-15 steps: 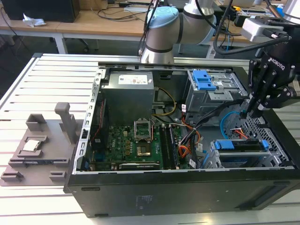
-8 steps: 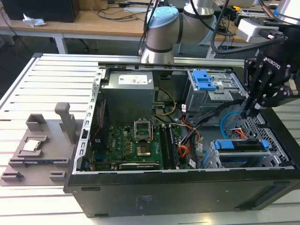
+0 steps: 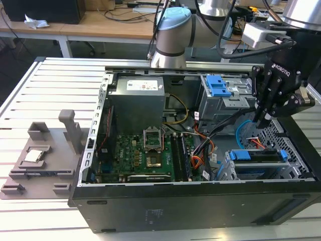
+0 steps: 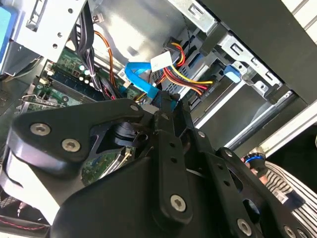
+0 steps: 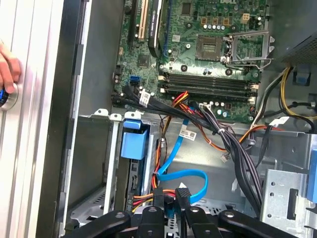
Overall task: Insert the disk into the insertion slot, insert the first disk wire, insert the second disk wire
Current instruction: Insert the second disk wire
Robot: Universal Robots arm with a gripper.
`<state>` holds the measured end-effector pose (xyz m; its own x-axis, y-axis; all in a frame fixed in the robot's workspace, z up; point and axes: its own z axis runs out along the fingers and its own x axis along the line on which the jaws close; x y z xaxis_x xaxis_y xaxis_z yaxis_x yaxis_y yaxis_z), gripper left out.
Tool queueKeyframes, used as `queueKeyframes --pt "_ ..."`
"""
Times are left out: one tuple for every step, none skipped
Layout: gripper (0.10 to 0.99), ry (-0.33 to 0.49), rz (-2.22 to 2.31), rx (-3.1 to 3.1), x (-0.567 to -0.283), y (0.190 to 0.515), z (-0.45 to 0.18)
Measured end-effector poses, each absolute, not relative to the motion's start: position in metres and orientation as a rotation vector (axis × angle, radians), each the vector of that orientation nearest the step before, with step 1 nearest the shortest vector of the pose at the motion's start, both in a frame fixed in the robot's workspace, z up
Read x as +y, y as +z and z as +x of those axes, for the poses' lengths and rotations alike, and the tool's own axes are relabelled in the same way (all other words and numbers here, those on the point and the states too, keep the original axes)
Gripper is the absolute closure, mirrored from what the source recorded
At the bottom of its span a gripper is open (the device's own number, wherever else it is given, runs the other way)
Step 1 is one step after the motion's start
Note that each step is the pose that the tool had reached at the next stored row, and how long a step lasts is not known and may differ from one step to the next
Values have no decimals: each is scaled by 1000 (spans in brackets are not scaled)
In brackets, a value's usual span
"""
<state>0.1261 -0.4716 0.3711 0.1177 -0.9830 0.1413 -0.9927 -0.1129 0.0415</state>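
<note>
Your hand (image 5: 169, 198) had its fingers (image 5: 182, 196) closed, apparently pinching the second disk wire (image 5: 183, 173) by its plug; the disk (image 3: 241, 154) lay just nearer, seated in the insertion slot (image 3: 225, 169).

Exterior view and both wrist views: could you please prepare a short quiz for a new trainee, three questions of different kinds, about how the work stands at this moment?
1. True or false: the disk sits inside the insertion slot.
2. Fill in the missing word: in the first wrist view, the hand is shut on the plug of the ____ cable.
3. Choose one: the grey parts holder lies
A. on the table, at the exterior view's left of the computer case
B. inside the case
C. on top of the case

Key: 1 true; 2 light-blue, that is, the light-blue cable; 3 A.
</note>
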Motion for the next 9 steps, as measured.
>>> queueKeyframes --pt "847 118 2251 -2004 -472 371 126" --pt "847 118 2251 -2004 -472 371 126" --pt "847 118 2251 -2004 -472 371 126" --pt "847 118 2251 -2004 -472 371 126" --pt "859 118 2251 -2004 -472 371 126" --pt "925 118 2251 -2004 -472 371 126" --pt "925 118 2251 -2004 -472 371 126" --pt "925 118 2251 -2004 -472 371 126" --pt "925 118 2251 -2004 -472 371 126"
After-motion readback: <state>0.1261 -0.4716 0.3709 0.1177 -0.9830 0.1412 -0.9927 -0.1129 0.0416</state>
